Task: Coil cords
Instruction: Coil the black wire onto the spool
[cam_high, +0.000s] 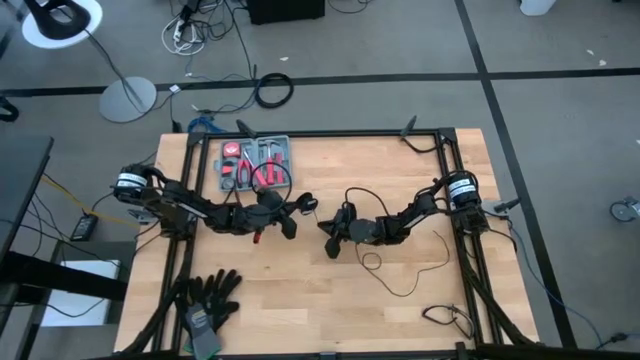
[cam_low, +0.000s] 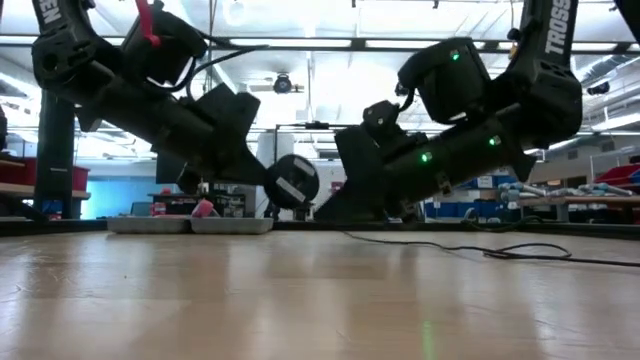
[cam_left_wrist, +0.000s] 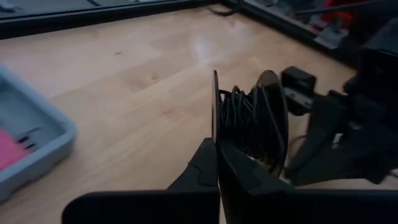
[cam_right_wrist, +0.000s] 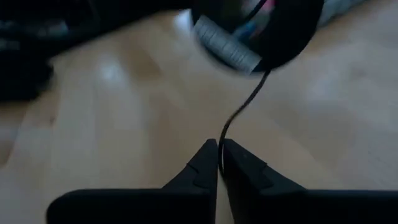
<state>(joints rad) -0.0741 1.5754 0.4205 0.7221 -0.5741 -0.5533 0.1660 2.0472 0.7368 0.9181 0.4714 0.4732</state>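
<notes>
Left end effector (cam_left_wrist: 217, 146), clenched on the rim of a round black spool (cam_left_wrist: 252, 124), held clear of the tabletop (cam_high: 330, 300) near its middle; turns of thin black cord (cam_left_wrist: 239, 115) already packed between the two flanges, just ahead of the fingertips. Spool also seen edge-on in the low view (cam_low: 292, 181), lifted off the wood. Grey tool tray (cam_high: 255, 163) behind the left end effector, black gloves (cam_high: 205, 298) well apart toward the front edge.

Right end effector (cam_right_wrist: 219, 149), directly facing the left one, jaws nearly together and pinching the free run of cord where it leaves the spool. Remaining cord trailing behind the right end effector in loose loops (cam_high: 405, 270) on the tabletop.

Step in hand, by judgement: winding, partly done, with slack still unwound. Next move likely calls for leading the pinched strand round the spool under light tension, between the flanges, without dragging the loose loops into a tangle.
</notes>
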